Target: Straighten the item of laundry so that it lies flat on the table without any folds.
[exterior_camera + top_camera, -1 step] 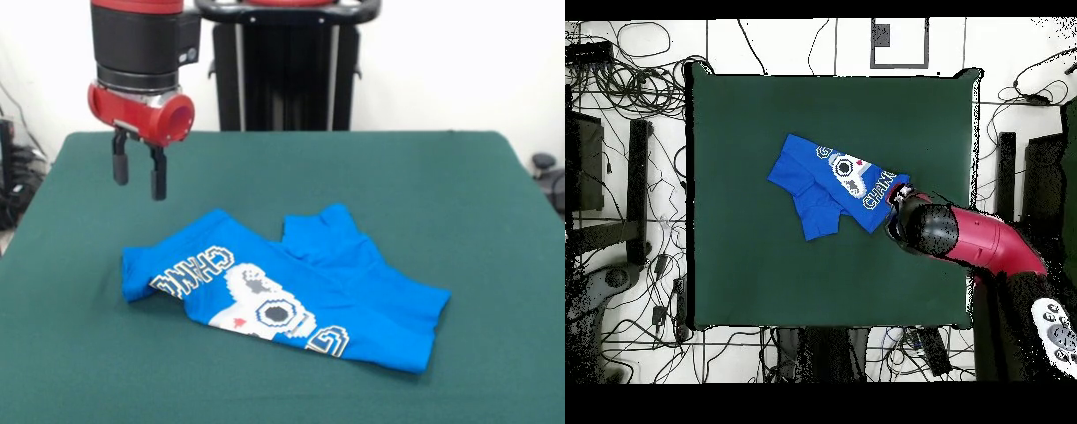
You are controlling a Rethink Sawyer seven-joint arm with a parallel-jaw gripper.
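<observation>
Now the bright blue short-sleeved T-shirt (291, 296) is seen rumpled and folded over near the middle of the dark green felt-covered table (459, 177). The red and black gripper (139, 172) is held above its lettered corner, jaws fully open and empty, presumably lined up for a grasp.

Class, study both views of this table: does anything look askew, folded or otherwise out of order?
Yes. The blue T-shirt lies crumpled and skewed on the green table, folded over itself so its pixel graphic is partly covered, with one sleeve doubled up. The tool hangs open above the table beside it, holding nothing.
</observation>
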